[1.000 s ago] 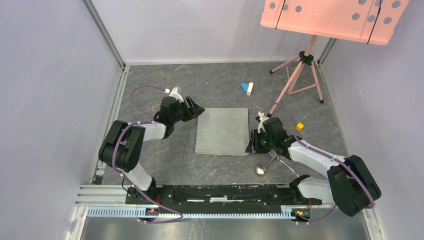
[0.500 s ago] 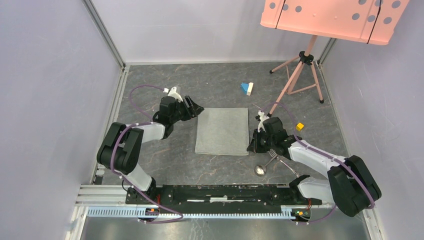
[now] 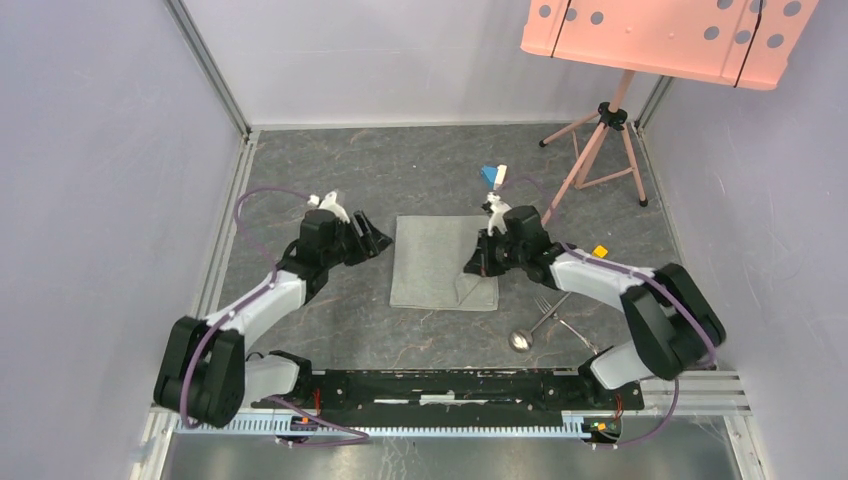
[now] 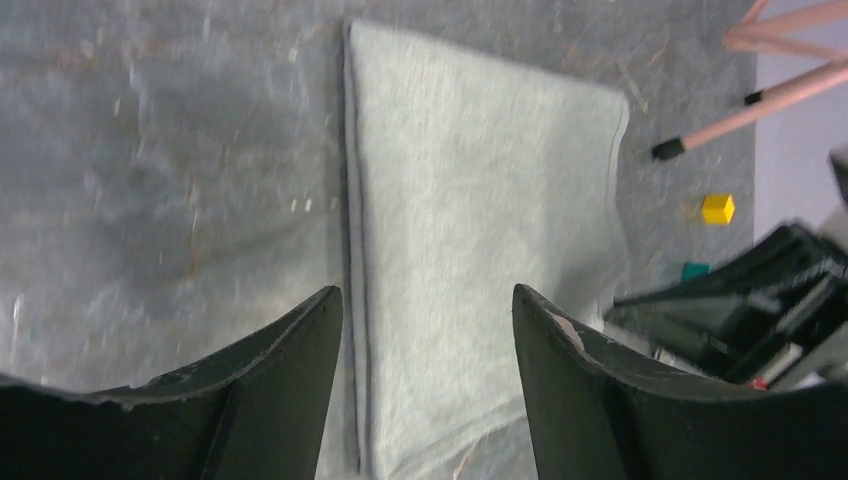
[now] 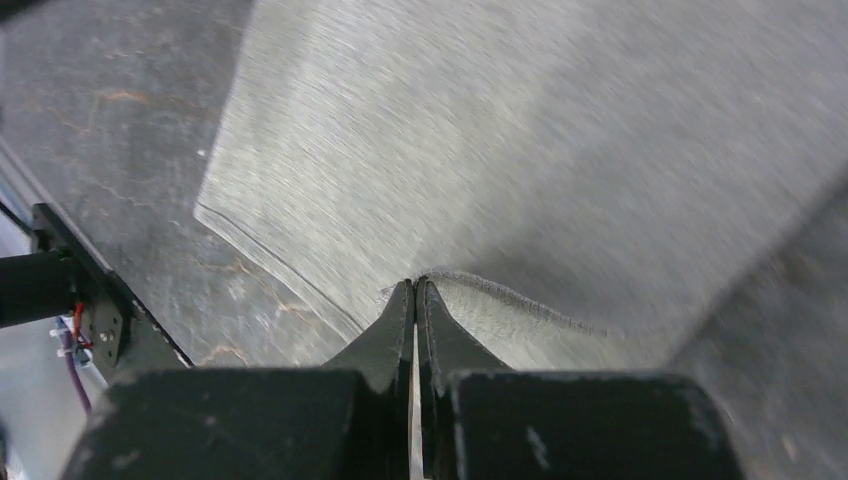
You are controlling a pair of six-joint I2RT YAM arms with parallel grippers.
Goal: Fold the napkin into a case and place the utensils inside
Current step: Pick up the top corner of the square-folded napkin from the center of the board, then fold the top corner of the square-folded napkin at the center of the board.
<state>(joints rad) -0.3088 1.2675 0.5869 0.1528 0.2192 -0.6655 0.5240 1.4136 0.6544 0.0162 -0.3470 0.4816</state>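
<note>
In the right wrist view the napkin [image 5: 560,150] is smeared by motion blur and runs off the top and right edges. The tips of the right pincer [image 5: 415,292] cover the bit of cloth edge between them. In the left wrist view the fingers [image 4: 270,390] of the left pincer [image 4: 428,300] hide part of the napkin's near end, and the counter [image 4: 150,180] is blurred. From above, the fork [image 3: 548,303] tines are small but can be made out.
</note>
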